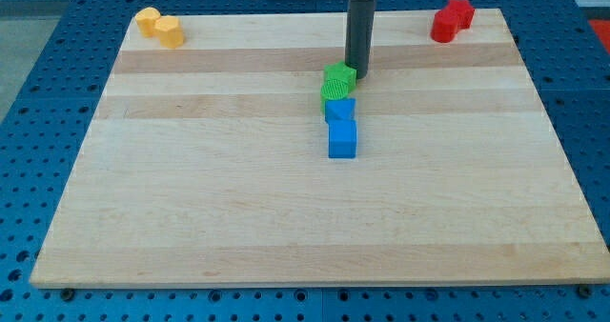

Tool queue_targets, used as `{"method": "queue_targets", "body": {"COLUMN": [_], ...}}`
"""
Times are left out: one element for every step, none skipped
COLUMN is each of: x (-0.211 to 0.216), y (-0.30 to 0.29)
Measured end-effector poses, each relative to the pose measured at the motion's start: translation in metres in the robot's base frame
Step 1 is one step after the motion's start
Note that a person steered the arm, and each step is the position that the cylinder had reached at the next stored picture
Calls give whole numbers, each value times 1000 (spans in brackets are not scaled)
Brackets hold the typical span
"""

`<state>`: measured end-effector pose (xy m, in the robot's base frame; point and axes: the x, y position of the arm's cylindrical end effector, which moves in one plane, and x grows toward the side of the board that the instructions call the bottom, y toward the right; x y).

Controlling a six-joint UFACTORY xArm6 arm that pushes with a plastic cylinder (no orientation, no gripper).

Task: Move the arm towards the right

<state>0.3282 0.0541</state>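
My tip (pixel 358 74) is the lower end of a dark rod that comes down from the view's top centre. It stands just right of and touching, or nearly touching, the top right side of a green block (pixel 336 82). Right below the green block lies a second green block, a round one, and below it two blue blocks, a triangle and then a cube. A yellow block (pixel 159 27) sits at the board's top left corner. A red block (pixel 451 21) sits at the board's top right corner.
The blocks lie on a light wooden board (pixel 191 189) that rests on a blue perforated table (pixel 38 93). The board's edges run close to the view's left, right and bottom sides.
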Motion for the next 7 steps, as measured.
{"method": "queue_targets", "body": {"x": [0, 0, 0, 1, 1, 1, -12], "y": [4, 38, 47, 69, 124, 187, 233]}}
